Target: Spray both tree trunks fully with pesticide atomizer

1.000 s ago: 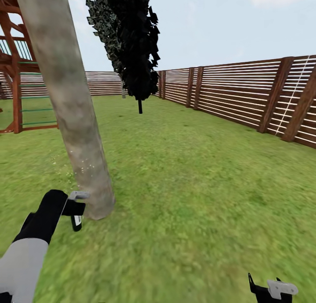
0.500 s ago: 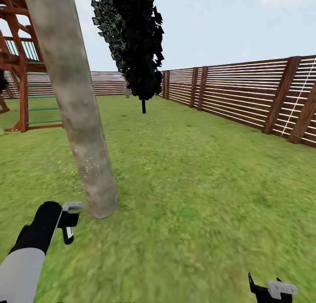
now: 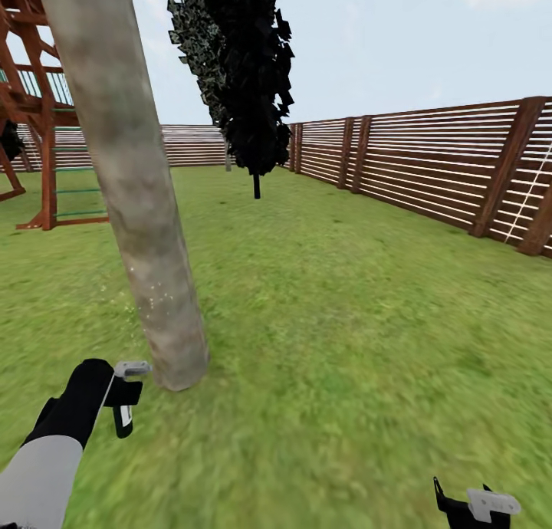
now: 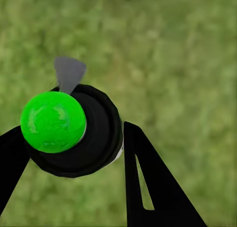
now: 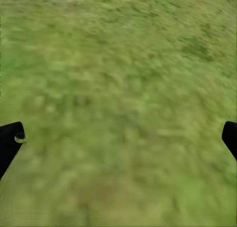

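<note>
Gripping one atomizer (image 4: 66, 131): left tool (image 4: 74, 153) | right tool (image 5: 118, 138) spread, empty | one trunk (image 3: 130, 184)

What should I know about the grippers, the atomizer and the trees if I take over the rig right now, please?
Left gripper: shut on the pesticide atomizer, green cap toward the wrist camera, held low beside the base of the tree trunk.
Right gripper: open, empty, over the grass.
Done: atomizer picked up; a few pale specks show on the lower trunk.
Left: cover this trunk fully, then find and spray the second thick-trunked tree; the thin black tree by the fence is not it.
</note>
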